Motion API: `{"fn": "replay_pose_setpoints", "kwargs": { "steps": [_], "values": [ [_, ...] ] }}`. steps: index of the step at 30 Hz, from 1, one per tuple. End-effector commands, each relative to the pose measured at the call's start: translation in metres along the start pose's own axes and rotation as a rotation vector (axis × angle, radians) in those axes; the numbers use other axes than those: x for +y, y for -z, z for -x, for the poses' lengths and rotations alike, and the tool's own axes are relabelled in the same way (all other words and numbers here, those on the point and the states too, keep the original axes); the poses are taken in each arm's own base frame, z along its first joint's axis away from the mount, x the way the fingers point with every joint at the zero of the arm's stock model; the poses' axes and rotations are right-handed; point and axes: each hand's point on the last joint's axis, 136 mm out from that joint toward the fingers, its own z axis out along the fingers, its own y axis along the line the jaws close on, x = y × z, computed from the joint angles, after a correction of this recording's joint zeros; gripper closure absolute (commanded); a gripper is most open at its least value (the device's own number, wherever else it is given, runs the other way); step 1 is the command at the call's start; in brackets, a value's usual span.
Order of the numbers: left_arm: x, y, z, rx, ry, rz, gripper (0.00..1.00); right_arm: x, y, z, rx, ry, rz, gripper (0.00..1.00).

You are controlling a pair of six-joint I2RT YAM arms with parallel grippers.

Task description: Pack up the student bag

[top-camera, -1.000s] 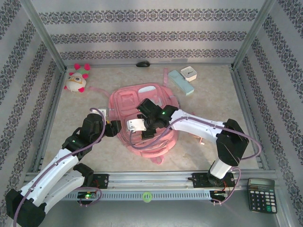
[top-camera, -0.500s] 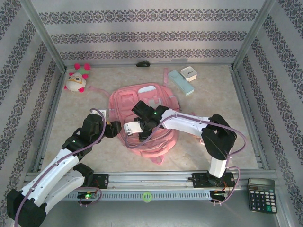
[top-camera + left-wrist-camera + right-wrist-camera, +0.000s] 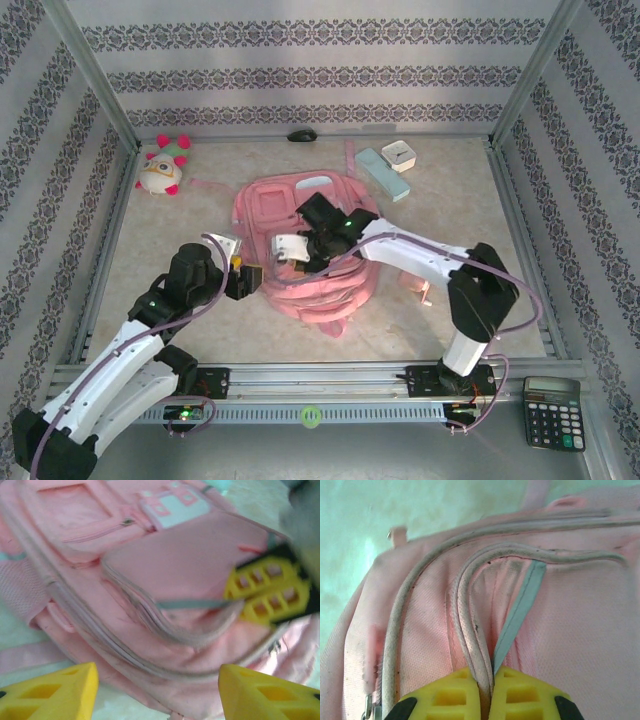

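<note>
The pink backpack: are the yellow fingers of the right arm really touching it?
Touching. The right wrist view shows the right fingers pinched shut on the piped flap edge of the student bag.

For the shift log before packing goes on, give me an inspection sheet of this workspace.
Surface: beige stone-patterned tabletop, nothing spilled.
Job's things: large pink fabric backpack lying flat mid-table, front pockets up.
Clutter: white-and-pink plush toy far left; mint rectangular pencil case and small white box far right; black calculator outside the frame, near right.
Grippers: right gripper shut on the backpack's piped pocket edge; left gripper open beside the bag.
Cables: purple cables along both arms, no snag seen.
Surroundings: patterned walls, metal frame.
</note>
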Motion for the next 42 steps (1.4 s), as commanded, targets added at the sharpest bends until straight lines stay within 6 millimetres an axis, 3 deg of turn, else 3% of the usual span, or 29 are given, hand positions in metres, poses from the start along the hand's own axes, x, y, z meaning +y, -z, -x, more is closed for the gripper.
{"fn": "replay_pose_setpoints", "kwargs": {
  "steps": [1,6,10,15,20,28,37,42],
  "values": [
    [-0.027,0.006,0.010,-0.028,-0.224,-0.154,0.35,-0.022,0.058,0.060,-0.239,-0.111,-0.058,1.00],
    [-0.055,0.009,0.011,0.008,-0.228,-0.324,0.35,-0.048,0.079,0.075,-0.326,-0.301,-0.089,1.00],
    [-0.061,0.005,0.023,-0.023,-0.202,-0.355,0.35,-0.062,0.087,0.078,-0.356,-0.415,-0.120,1.00],
    [-0.062,0.004,0.043,-0.098,-0.217,-0.350,0.35,-0.066,0.082,0.072,-0.340,-0.469,-0.147,1.00],
    [-0.062,-0.001,0.046,-0.114,-0.286,-0.339,0.35,-0.070,0.077,0.071,-0.340,-0.539,-0.161,1.00],
    [-0.051,-0.015,0.058,-0.135,-0.385,-0.255,0.40,-0.060,0.067,0.080,-0.337,-0.535,-0.139,1.00],
    [-0.060,-0.028,0.056,-0.125,-0.445,-0.274,0.60,-0.050,0.064,0.090,-0.356,-0.528,-0.097,1.00],
    [-0.067,-0.021,0.061,-0.139,-0.460,-0.303,0.79,-0.051,0.063,0.086,-0.345,-0.533,-0.102,1.00]
  ]
}}
